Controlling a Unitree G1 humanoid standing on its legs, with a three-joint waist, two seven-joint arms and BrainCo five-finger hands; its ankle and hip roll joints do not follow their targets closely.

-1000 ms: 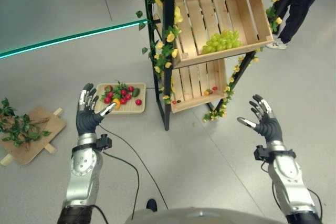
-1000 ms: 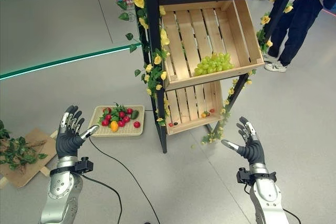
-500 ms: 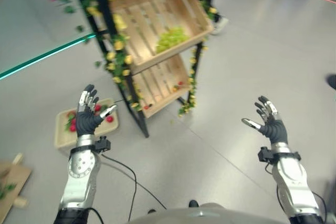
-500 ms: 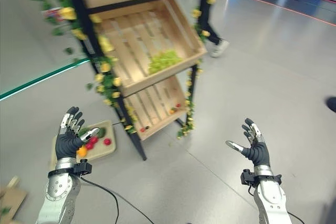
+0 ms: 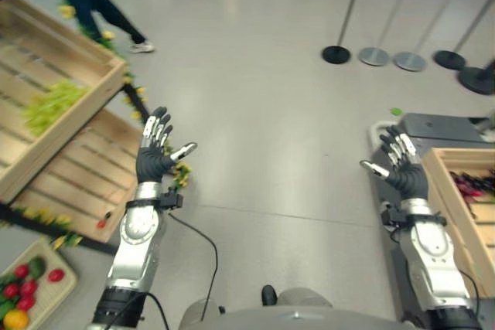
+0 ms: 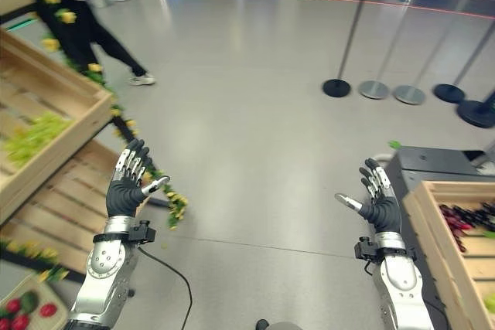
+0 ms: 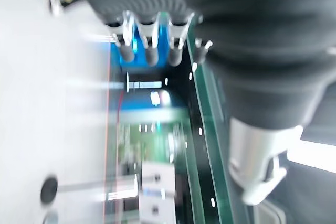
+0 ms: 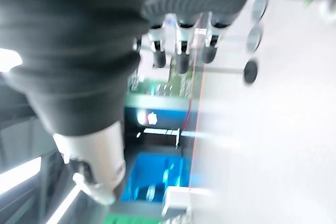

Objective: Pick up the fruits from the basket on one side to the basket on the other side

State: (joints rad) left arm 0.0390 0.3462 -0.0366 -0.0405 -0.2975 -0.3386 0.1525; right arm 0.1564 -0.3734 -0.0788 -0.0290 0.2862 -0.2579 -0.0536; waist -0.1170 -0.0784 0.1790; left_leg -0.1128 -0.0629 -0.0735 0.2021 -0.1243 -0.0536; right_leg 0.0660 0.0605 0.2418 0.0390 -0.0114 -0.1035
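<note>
1. Both the left hand [image 5: 157, 158] and the right hand [image 5: 401, 172] were spread open, holding nothing.
2. Small fruits [image 5: 18, 296] lay in a tray [image 5: 63, 284] at near left.
3. They looked light, smooth; pinch around the middle.

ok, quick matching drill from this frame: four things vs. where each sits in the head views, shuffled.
Things:
1. green grapes
2. flat tray of red fruit
3. stanchion bases
4. left robot hand

Places:
A. far floor, upper right
B. lower left corner, on the floor
C. raised, fingers spread, holding nothing
D. in the slatted crate at left

Pairs: 1-D, 2-B, 3-A, 4-C
</note>
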